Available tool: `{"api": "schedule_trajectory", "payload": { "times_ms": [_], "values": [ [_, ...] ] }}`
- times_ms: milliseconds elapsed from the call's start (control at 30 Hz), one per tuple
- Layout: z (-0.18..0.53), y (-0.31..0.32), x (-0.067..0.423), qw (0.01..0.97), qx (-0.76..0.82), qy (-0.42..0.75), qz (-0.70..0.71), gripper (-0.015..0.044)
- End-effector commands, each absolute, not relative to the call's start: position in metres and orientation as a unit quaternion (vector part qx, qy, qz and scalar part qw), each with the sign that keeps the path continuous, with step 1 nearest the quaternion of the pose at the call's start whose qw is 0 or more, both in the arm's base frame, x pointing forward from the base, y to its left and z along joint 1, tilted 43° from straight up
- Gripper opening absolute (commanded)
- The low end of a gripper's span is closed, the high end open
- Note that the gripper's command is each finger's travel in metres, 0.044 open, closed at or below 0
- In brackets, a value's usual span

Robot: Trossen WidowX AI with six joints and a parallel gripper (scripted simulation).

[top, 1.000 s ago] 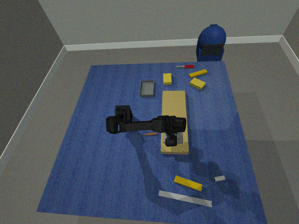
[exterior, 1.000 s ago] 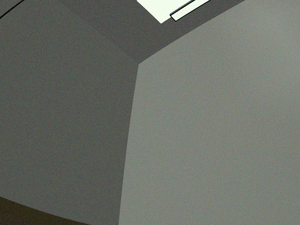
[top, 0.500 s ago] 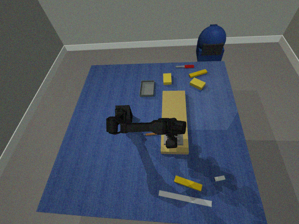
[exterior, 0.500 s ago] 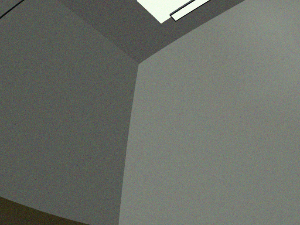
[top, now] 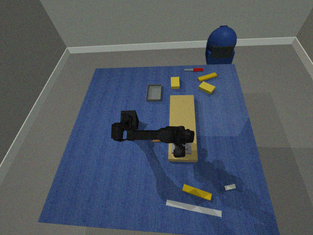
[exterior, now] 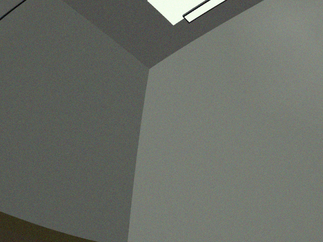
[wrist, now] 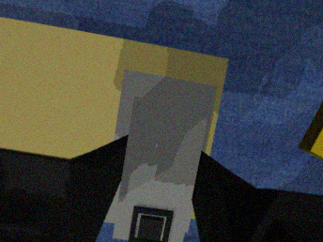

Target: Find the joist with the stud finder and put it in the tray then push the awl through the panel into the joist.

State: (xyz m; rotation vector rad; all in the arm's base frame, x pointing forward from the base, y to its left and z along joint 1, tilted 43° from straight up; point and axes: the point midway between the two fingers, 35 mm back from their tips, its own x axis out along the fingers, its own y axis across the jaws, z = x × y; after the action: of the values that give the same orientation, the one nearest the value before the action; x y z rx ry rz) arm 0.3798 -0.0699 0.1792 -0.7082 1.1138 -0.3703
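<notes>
I have the black parallel-jaw gripper [top: 179, 149] clamped on the flat grey rectangular stud finder [wrist: 165, 141] — it lies over the near end of the long tan wooden floor panel [top: 182, 108], whose long axis runs off to the left of the jaws in the wrist view, unswept.

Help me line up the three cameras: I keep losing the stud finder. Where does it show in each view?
Top: the stud finder peeks out grey under the gripper, over the near end of the floor panel.
Exterior: not in it; only walls and ceiling.
Wrist: the grey slab at centre, clamped between the dark fingers.
Shared landmark: the tan floor panel, in the top and wrist views.
</notes>
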Motion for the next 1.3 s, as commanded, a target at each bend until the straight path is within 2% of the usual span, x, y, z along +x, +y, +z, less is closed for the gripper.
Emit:
{"api": "schedule_trajectory", "payload": {
  "times_ms": [0,667,1267],
  "values": [
    [0.173,-0.074,0.380,0.774,-0.329,0.515,-0.168,0.0000],
    [0.161,-0.086,0.382,0.773,-0.329,0.515,-0.169,0.0000],
    [0.135,-0.059,0.379,0.773,-0.328,0.515,-0.168,0.0000]
  ]
}}
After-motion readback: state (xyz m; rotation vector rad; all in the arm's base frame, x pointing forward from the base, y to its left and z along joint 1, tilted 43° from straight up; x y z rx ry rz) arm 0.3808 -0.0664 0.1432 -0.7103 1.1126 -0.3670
